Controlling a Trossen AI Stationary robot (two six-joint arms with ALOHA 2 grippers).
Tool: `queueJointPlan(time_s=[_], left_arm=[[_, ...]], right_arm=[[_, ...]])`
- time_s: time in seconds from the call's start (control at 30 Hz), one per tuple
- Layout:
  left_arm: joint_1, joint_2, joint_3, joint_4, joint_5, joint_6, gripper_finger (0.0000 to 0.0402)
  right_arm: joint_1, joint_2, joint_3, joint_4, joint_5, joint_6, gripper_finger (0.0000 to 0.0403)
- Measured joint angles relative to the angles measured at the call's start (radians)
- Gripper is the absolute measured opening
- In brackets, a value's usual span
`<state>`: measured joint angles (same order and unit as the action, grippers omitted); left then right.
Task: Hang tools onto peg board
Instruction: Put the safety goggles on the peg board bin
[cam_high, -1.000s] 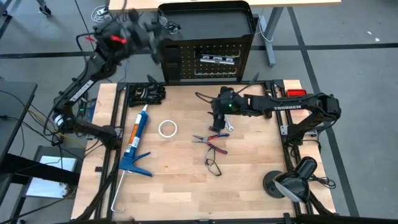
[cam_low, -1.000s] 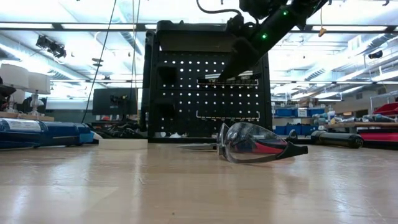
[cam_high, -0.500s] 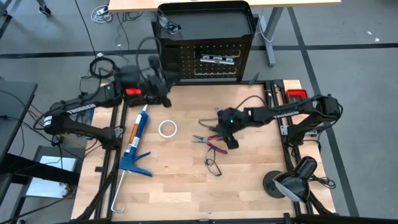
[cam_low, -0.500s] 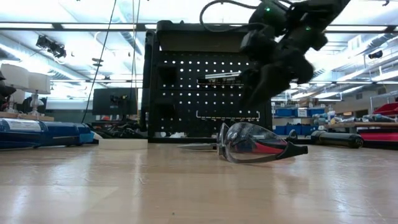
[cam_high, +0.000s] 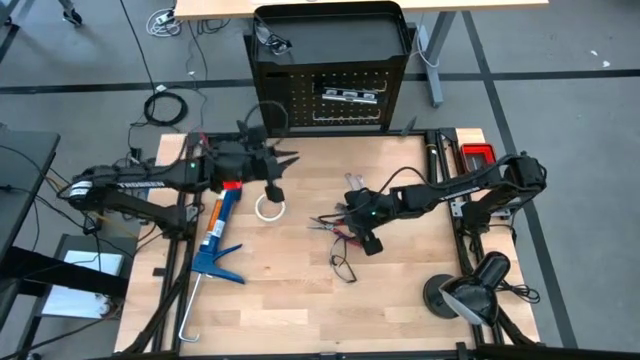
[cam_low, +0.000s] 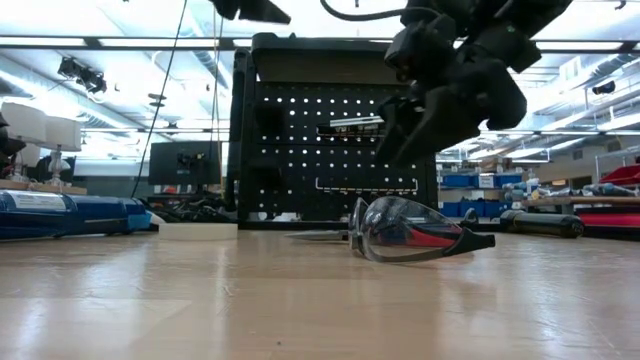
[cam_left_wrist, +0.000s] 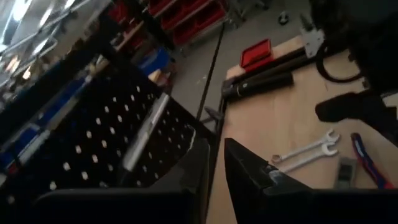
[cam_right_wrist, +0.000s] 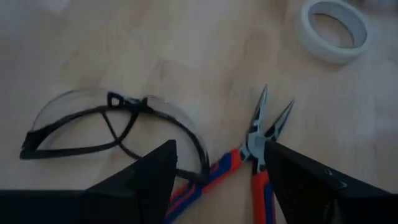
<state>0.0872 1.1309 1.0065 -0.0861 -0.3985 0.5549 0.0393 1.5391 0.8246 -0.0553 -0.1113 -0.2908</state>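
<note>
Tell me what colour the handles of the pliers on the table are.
The pliers have red and blue handles, shown best in the right wrist view.

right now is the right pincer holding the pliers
No: in the right wrist view the right pincer is open, its fingers either side of the pliers, which lie on the table beside the safety glasses.
</note>
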Motion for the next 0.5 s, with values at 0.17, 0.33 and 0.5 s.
queueJointPlan(time_s=[0.17,0.33,0.5], left_arm=[[-0.086,0.0,-0.079,0.109,-0.157,-0.015,0.0055],[-0.153,0.0,-0.102,0.123,-0.24,-0.073,0.0055],[-0.208,0.0,-0.104,0.117,-0.278,-0.144,0.0055]], right_arm=[[0.014,0.082,0.006,0.063,-0.021,-0.016,0.0249],[0.012,0.139,0.012,0.096,-0.036,-0.016,0.0246],[0.013,0.186,0.011,0.138,-0.04,-0.023,0.0235]])
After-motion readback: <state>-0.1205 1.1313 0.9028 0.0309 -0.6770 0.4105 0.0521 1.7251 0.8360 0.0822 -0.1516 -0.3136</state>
